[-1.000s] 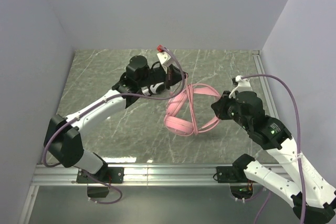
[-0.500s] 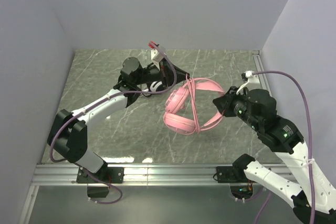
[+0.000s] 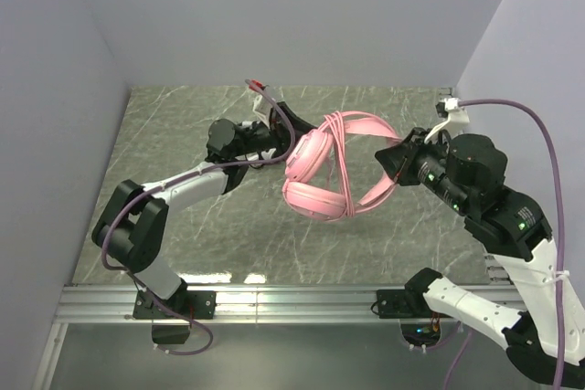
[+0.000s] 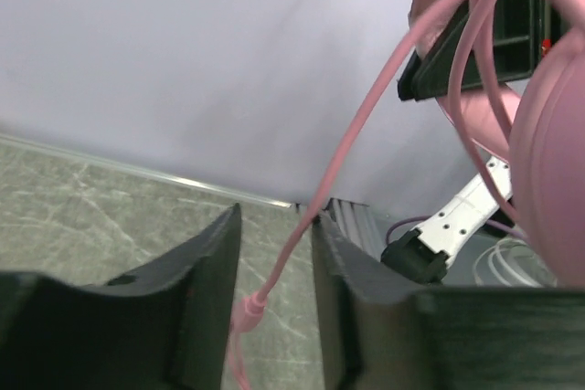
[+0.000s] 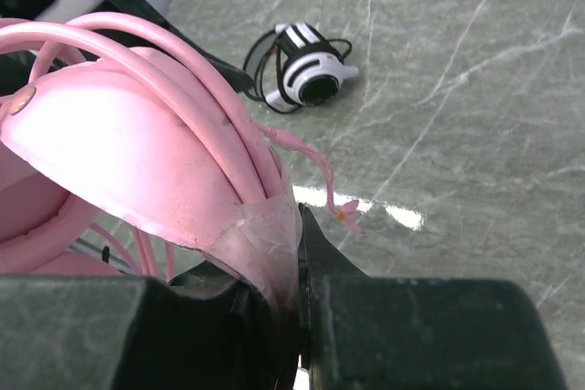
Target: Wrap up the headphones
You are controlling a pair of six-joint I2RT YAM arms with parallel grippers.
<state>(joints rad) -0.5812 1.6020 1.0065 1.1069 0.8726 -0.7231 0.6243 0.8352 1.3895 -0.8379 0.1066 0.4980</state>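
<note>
**Pink headset hangs between my two claws**

My right claw is pinching the pink headset by its headband. In the right wrist view, my right claw has both fingers pressed tight on the band's lower end, at the bottom middle of the frame. In the overhead view the headset sits in the middle of the frame. Its ear cups point to the lower left and the band arches to the upper right toward that claw. It looks lifted off the marbled table.

The pink cable runs in several turns over the band and down across the cups. In the right wrist view a loose end with a small pink plug dangles just right of centre.

My left claw is just to the upper left of the headset in the overhead view. In its own view, my left claw has its fingers spread. The pink cable runs slackly down through the gap from the upper right, close to one finger, and the gap is wider than the cable. I am not squeezing it.

The black and white headset lies on the table in the upper middle of the right wrist view. Its black cable is looped beside it, well apart from both claws.
</note>
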